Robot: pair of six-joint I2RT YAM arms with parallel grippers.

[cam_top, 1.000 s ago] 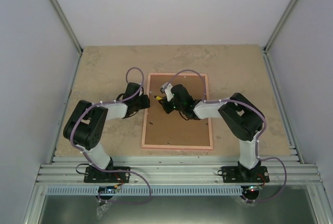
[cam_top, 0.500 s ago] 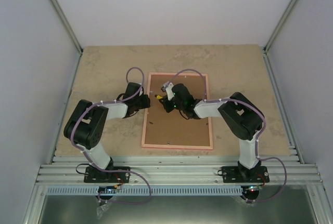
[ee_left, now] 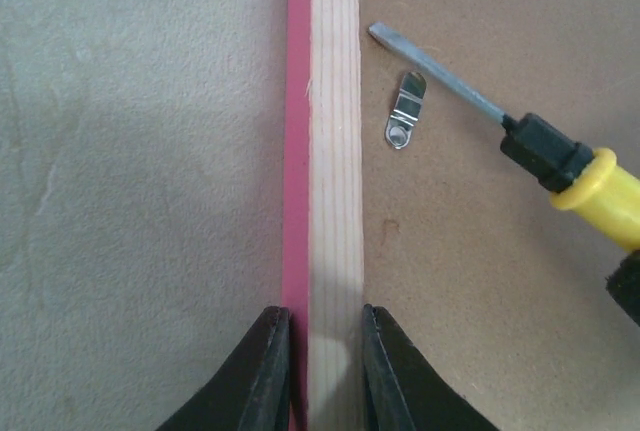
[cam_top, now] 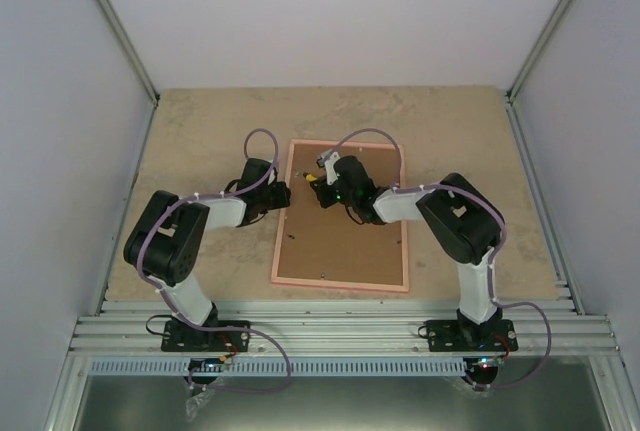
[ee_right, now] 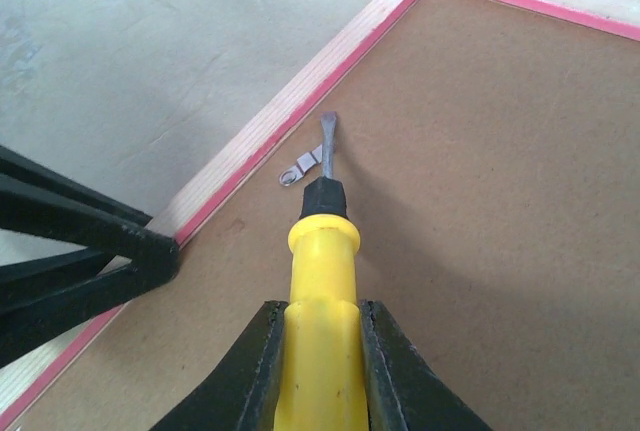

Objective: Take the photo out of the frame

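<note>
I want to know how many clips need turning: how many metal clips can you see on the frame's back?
1: a clip beside the left edge of the frame, by the screwdriver blade. Others may be hidden or too small to see from above.

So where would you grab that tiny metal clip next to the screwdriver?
Probably not by pinching: the metal clip lies flat on the brown backing board, too thin for that. Best catch its free end, away from the eyelet, with the blade of the screwdriver held in the right gripper, coming from the board side, since the frame rail blocks the other.
</note>
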